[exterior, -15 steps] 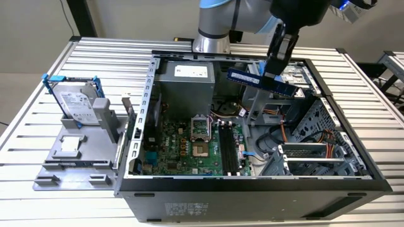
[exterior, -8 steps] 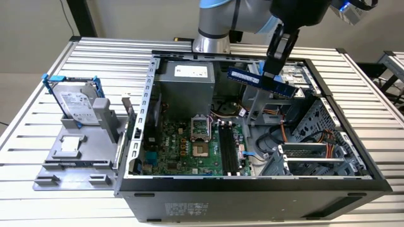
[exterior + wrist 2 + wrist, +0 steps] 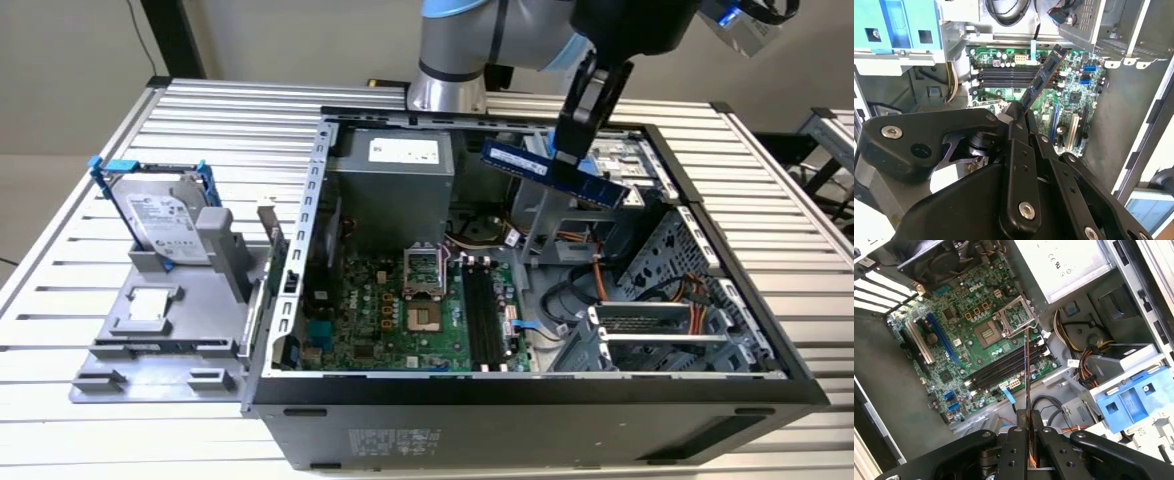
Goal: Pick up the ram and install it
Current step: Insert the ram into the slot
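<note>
Holding the ram (image 3: 523, 161) between its fingers, the claw (image 3: 577, 152) is clamped on it above the open computer case (image 3: 534, 390). The ram hangs tilted in the air, clear of the green motherboard (image 3: 380, 315). In the first wrist view it appears edge-on over the black slots (image 3: 1006, 365).

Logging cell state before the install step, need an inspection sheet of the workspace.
Surface: slatted metal table, open computer case on it.
Job's things: ram tilted above the case; motherboard slots look empty.
Clutter: hard drive upright on grey fixture, on the exterior view's left of the case.
Grippers: gripper shut on the ram.
Cables: wire bundle inside the case.
Surroundings: robot arm's base behind the case, plain wall and floor.
</note>
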